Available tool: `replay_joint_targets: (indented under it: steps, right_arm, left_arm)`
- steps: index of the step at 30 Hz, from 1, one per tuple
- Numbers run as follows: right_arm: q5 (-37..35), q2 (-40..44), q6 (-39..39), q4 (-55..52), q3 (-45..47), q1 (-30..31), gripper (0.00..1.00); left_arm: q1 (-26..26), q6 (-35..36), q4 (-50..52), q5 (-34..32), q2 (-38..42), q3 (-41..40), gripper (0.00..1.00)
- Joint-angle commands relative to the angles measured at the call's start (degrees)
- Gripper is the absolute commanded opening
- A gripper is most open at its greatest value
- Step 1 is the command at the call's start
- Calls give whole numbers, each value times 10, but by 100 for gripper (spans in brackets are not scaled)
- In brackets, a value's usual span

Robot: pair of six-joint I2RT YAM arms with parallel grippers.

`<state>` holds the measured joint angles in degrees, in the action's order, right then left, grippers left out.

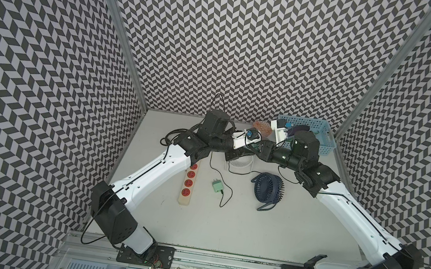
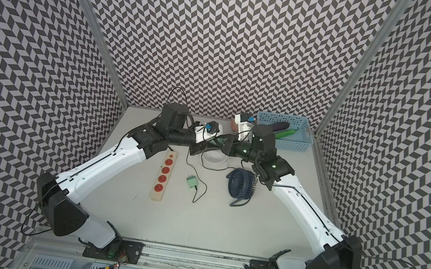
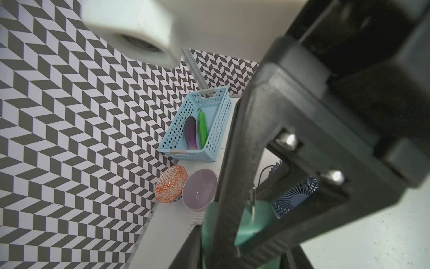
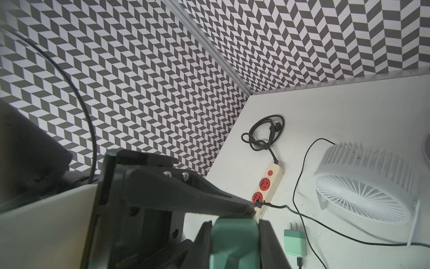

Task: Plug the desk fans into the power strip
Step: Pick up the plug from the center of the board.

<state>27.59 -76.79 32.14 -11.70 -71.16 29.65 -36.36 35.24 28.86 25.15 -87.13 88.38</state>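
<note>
Right wrist view has the right gripper (image 4: 233,224) clamped on a green adapter (image 4: 233,243), the left gripper (image 4: 249,209) at it too, hold unclear, and the power strip (image 4: 270,186) flat on the table (image 4: 349,104), its print illegible

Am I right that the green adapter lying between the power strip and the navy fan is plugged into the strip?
No: in both top views the green adapter lies loose between the power strip and the navy fan, apart from the strip.
</note>
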Motion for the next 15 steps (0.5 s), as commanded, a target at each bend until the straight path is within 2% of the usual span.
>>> replay_joint_targets:
  steps: [1, 5, 8, 11, 15]
  right_arm:
    - [17, 10, -36, 11, 8, -10, 1]
    - [78, 33, -3, 60, 44, -55, 0]
    - [139, 45, 28, 107, 72, -88, 0]
    - [192, 52, 75, 161, 97, -120, 0]
    - [275, 48, 137, 222, 107, -147, 0]
  left_arm:
    - [-6, -6, 3, 26, 10, 50, 57]
    - [-5, 5, 23, 6, 14, 76, 72]
    - [-2, 17, 40, -3, 17, 92, 76]
    - [9, 27, 42, 23, 18, 99, 83]
    - [11, 42, 64, 46, 7, 144, 86]
